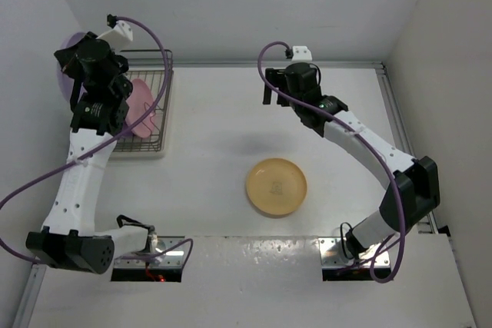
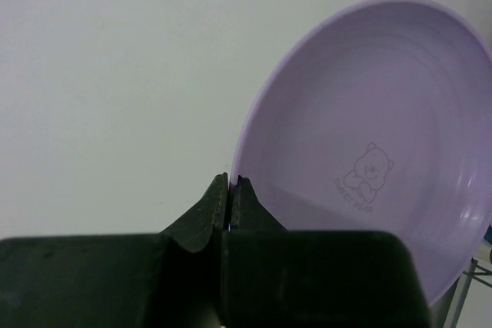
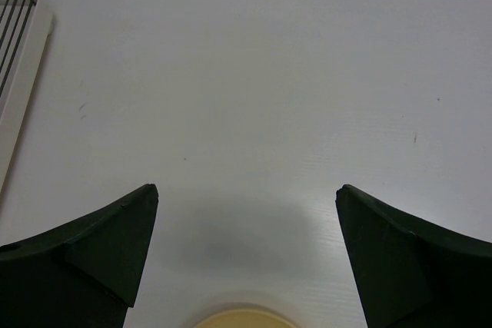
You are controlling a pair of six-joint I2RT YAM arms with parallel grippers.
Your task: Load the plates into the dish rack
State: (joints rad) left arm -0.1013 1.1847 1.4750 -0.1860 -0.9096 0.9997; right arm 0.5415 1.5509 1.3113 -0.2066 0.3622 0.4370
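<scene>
My left gripper [image 2: 232,180] is shut on the rim of a lavender plate [image 2: 377,144] and holds it on edge in the air. In the top view this plate [image 1: 68,57] is at the far left by the wall, beside my left gripper [image 1: 77,67], above the dish rack's [image 1: 159,74] left side. A pink plate [image 1: 141,107] stands in the rack. A pale orange plate [image 1: 277,187] lies flat on the table; its rim shows in the right wrist view [image 3: 244,319]. My right gripper [image 3: 246,190] is open and empty, over bare table beyond that plate. The other plates are out of view.
The rack's cream tray edge [image 3: 23,90] shows at the left of the right wrist view. A metal rail [image 1: 307,64] runs along the table's far edge, and another rail [image 1: 400,128] along its right side. White walls close in at the left, back and right.
</scene>
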